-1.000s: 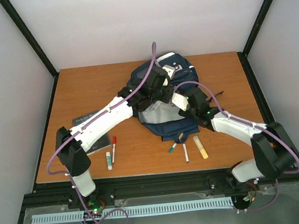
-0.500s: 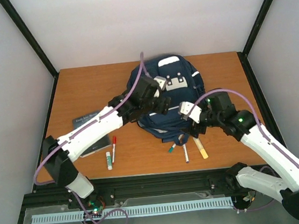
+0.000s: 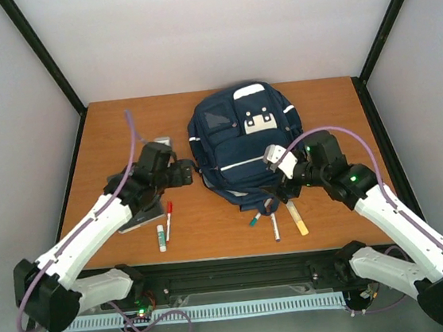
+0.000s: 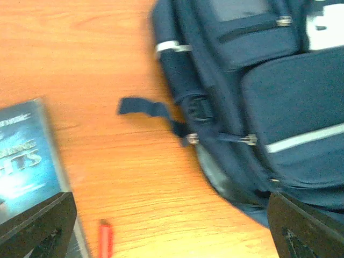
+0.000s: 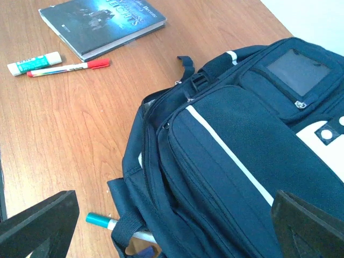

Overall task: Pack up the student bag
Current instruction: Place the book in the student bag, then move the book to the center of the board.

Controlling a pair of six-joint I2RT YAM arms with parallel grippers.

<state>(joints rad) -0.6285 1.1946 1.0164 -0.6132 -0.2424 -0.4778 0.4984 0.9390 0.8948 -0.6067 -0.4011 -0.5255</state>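
Left arm pulls back off the student bag (image 3: pixel 239 144), now flat on the tabletop (image 3: pixel 328 114) between left end effector (image 3: pixel 182 171) and right end effector (image 3: pixel 280 177), both wide, empty; book (image 5: pixel 102 21) left of bag unpacked.

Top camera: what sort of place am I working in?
Probably a lab robot cell: orange-brown wooden tabletop boxed in by white wall panels on black frame posts, black mounting rail at the near edge.
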